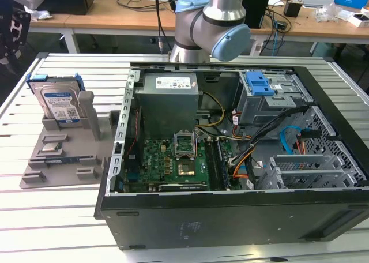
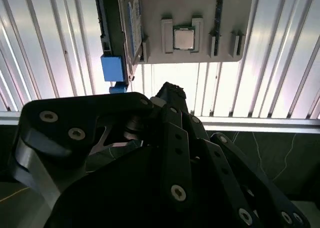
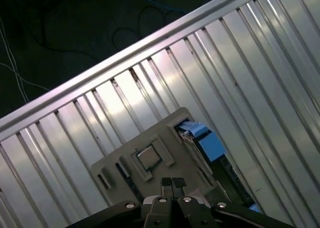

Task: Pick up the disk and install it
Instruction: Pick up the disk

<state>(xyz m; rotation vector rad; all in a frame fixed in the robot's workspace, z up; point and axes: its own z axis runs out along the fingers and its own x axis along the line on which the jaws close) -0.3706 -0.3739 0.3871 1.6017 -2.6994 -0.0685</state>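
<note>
The disk [image 1: 59, 103] stands upright in a slot of a grey holder [image 1: 57, 153] on the slatted table, at the exterior view's left. It is silver-grey with a blue-and-white label and a bright blue bracket. In both wrist views I look down on it edge-on, with the disk [image 2: 133, 25] and its blue bracket end [image 3: 210, 144] showing. My gripper [image 3: 172, 184] hangs well above the holder with its two fingertips pressed together and nothing between them. Its dark body [image 2: 165, 178] sits in the foreground of the second wrist view.
An open computer case [image 1: 230, 153] lies at the exterior view's right, with a motherboard, cables, a grey power supply [image 1: 170, 98] and a drive bay with a blue latch [image 1: 259, 83]. A small square chip [image 2: 184, 38] rests on the holder. The table edge [image 3: 125, 53] borders dark floor.
</note>
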